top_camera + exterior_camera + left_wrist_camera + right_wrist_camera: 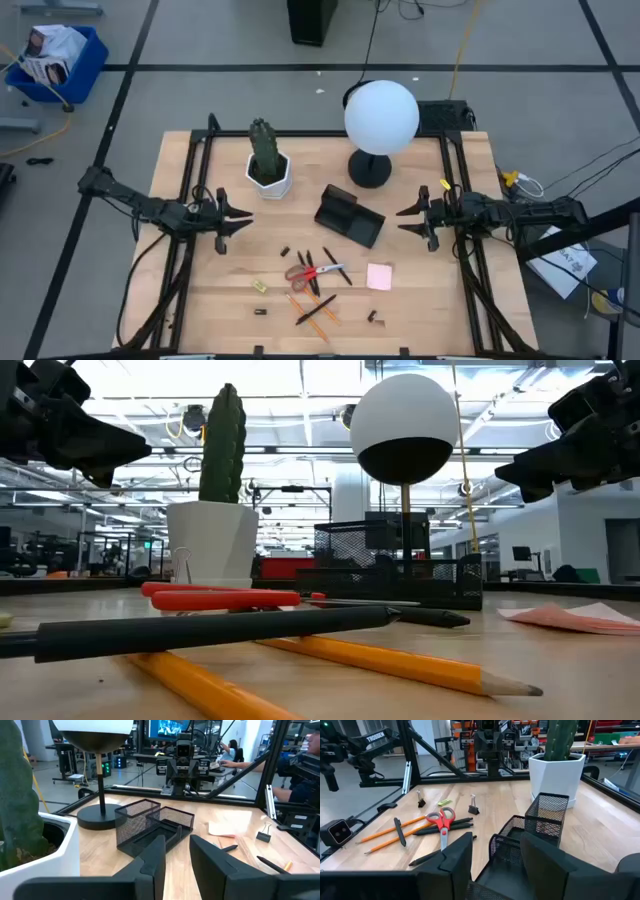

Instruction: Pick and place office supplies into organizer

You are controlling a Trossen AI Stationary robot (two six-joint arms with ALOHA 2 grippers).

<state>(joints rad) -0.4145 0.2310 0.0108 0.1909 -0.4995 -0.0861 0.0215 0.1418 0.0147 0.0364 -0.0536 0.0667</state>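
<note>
The organizer (348,215), a black mesh tray, stands mid-table between my two grippers. In front of it, toward the near edge, lie the red-handled scissors (315,270), orange pencils (318,312), black pens (335,266), a pink sticky-note pad (379,276), small black clips (284,250) and a yellow piece (259,286). My left gripper (245,218) hovers open to the left of the organizer, its fingers pointing level toward it. From the right, my right gripper (402,220) points at the organizer, also open. Neither holds anything.
A white hexagonal cactus pot (268,165) stands at the back left of the organizer. A black-based lamp with a white globe (380,120) stands behind it. Black frame rails (190,200) run along both table sides. Bare wood lies near the front left corner.
</note>
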